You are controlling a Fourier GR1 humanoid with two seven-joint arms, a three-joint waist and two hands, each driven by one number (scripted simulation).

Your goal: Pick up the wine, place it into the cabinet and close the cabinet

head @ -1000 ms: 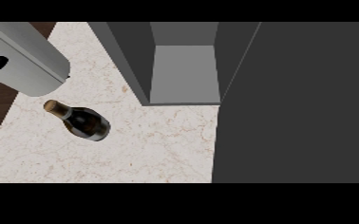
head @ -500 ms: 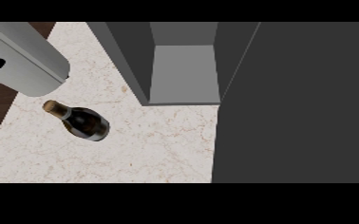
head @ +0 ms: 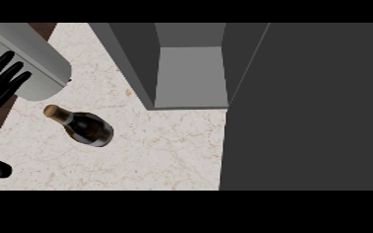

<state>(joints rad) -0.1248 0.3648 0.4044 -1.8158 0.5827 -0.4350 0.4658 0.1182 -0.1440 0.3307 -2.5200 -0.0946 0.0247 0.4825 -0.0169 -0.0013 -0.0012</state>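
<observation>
A dark wine bottle [head: 86, 127] with a tan cork stands upright on the pale marble counter [head: 160, 153]. My left hand [head: 10, 79] shows at the left edge with straight black fingers, above and left of the bottle and apart from it. A grey appliance stands behind the hand. The open grey cabinet [head: 191, 74] stands to the right of the bottle with nothing inside. Its dark door [head: 299, 108] is swung open and fills the right side. My right hand is out of view.
A strip of brown wood [head: 42, 28] shows at the top left corner beyond the counter. Bare counter stretches between the bottle and the cabinet's front edge.
The black fingers of my left hand have come into view at the left edge. The bottle and the cabinet have not moved.
</observation>
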